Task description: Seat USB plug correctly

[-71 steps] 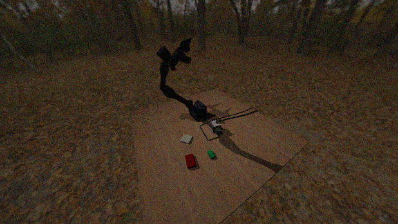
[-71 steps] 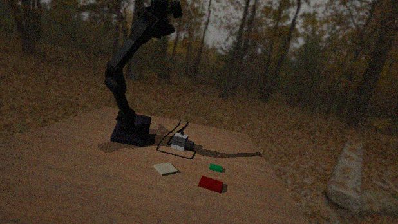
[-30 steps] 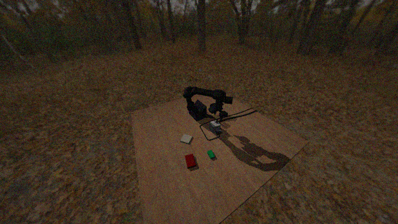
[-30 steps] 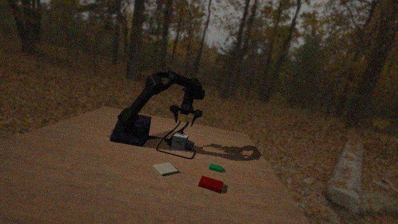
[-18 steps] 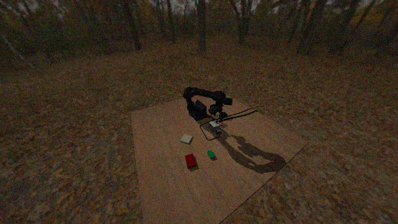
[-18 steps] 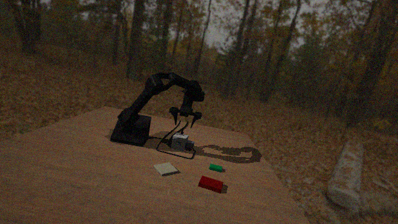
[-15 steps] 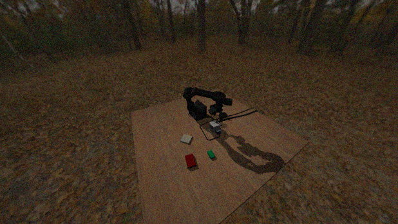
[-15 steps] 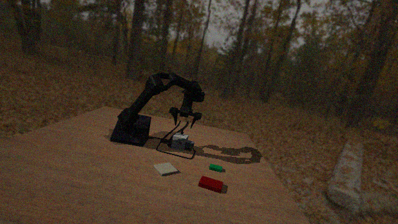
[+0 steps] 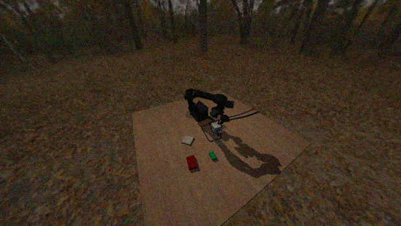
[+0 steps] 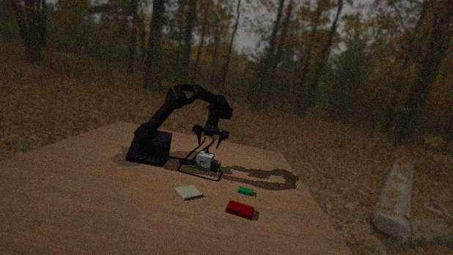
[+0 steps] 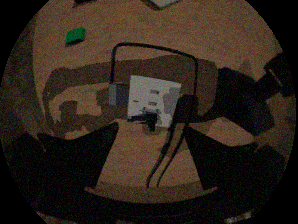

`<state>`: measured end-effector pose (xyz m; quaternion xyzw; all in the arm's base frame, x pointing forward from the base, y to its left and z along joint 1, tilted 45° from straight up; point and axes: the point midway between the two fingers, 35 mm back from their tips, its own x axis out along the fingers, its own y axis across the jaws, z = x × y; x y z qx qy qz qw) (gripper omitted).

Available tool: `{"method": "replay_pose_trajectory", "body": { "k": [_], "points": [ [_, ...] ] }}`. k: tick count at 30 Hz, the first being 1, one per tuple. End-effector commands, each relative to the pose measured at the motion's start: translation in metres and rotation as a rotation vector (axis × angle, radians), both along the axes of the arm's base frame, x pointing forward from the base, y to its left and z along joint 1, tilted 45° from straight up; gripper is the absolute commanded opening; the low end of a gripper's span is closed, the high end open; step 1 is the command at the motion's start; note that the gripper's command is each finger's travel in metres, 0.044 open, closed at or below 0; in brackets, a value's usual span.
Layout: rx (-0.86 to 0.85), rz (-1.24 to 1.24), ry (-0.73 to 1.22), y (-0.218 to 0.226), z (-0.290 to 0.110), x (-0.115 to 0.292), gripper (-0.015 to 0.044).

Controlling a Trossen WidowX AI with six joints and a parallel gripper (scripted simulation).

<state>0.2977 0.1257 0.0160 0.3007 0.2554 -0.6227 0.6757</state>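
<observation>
Nearest on the worktop (image 10: 73,220) in the exterior view lie a red block (image 10: 240,209), a white flat tile (image 10: 188,192) to its left and a small green block (image 10: 245,190) a little farther back, all well apart from the work. Beyond them sits the white power cube (image 10: 204,160), ringed by a loop of black cable (image 10: 199,174) lying on the worktop, with the dark USB plug (image 11: 144,119) on its top face; from the wrist view the plug looks to stand proud of the socket, though how deep it sits is too blurred to tell. Directly above the cube hangs the end effector (image 10: 210,139), fingers spread wide and holding nothing, tips apart from the plug. Farther back stands the arm's dark base (image 10: 136,158). The step in hand appears to be the approach before the first grasp. Next the fingers need to straddle the plug, clench on it, pull it straight up, turn it half round and press it home, without dragging the cube or cable.
</observation>
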Motion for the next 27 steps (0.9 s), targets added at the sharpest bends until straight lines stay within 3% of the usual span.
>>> {"method": "replay_pose_trajectory", "body": {
  "k": [1, 16, 27],
  "points": [
    [0.000, 0.000, 0.000, 0.0000, 0.0000, 0.0000, 0.0414],
    [0.000, 0.000, 0.000, 0.0000, 0.0000, 0.0000, 0.0020],
    [0.000, 0.000, 0.000, 0.0000, 0.0000, 0.0000, 0.0000]
  ]
}}
